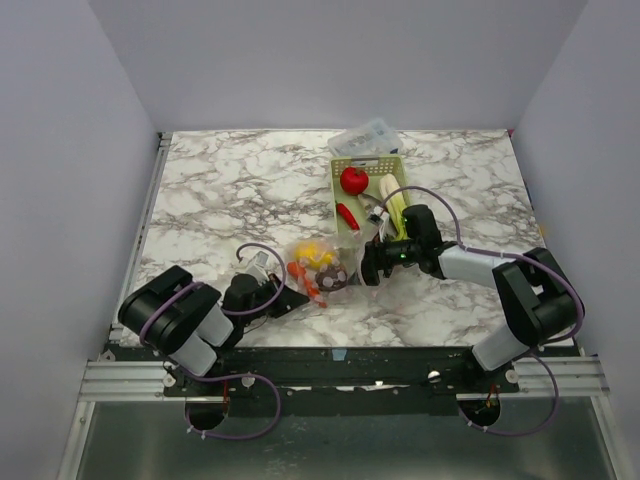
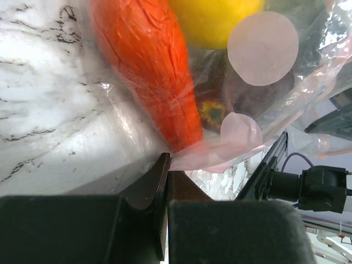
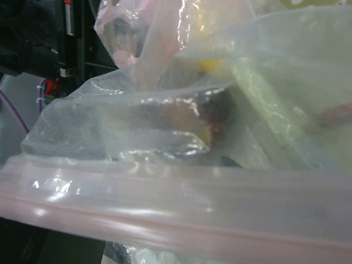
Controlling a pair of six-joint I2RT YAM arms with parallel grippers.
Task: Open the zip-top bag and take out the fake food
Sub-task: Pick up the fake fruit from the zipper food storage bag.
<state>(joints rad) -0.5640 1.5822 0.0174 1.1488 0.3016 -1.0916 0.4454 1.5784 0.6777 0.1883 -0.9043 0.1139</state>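
Two tools flank the bag (image 1: 322, 265) on the table (image 1: 220, 190): the left tool (image 1: 288, 298), pressed together on the bag's edge, lies at its 8 o'clock. The right tool (image 1: 372, 265) lies at its 3 o'clock, its arm stretched low toward 9 o'clock, with the zip strip (image 3: 165, 212) running crosswise just before it. The right tool is spread open; carrot (image 2: 148, 66) and lemon (image 2: 214, 16) lie inside.

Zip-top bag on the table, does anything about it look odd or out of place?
Nothing looks spilled or broken. The zip-top bag lies crumpled on the marble table, with an orange carrot and a yellow lemon inside, while a red round fruit and a red chili sit in the pale green basket behind it.
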